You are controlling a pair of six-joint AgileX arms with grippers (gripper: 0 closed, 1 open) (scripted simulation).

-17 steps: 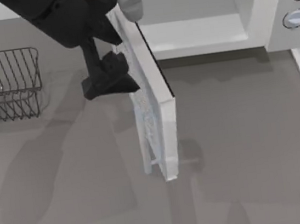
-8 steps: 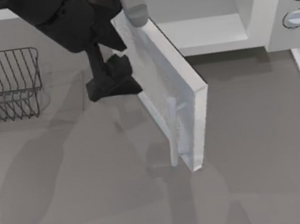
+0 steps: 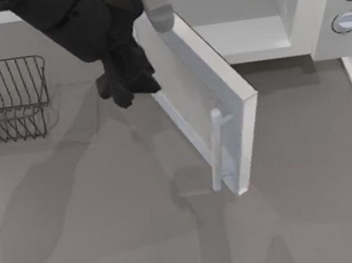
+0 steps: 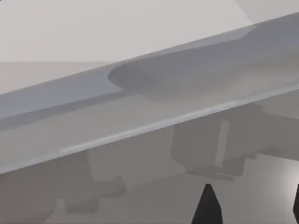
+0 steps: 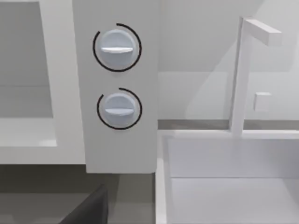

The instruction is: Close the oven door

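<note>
The oven door [image 3: 189, 84] stands partly open, hinged at the oven's left front corner and angled out toward the table's near side. Its bar handle [image 3: 216, 149] is near the free end. My left gripper [image 3: 125, 87] sits at the door's outer face near the hinge end, on its left side. In the left wrist view the door [image 4: 140, 116] lies close across the picture, and the left gripper [image 4: 252, 210] is open, its dark fingertips [image 4: 208, 207] apart with nothing between them. My right arm is parked facing the oven's knob panel [image 5: 117, 74].
The white oven body [image 3: 316, 9] with round knobs [image 3: 347, 20] stands at the back right. A dark wire rack [image 3: 6, 98] sits at the left. A white sink [image 5: 224, 177] with a faucet [image 5: 238, 74] lies right of the oven.
The door has swung to the right, toward the oven opening, its free end moving right. My left gripper has stayed against the outer face and shifted slightly back.
</note>
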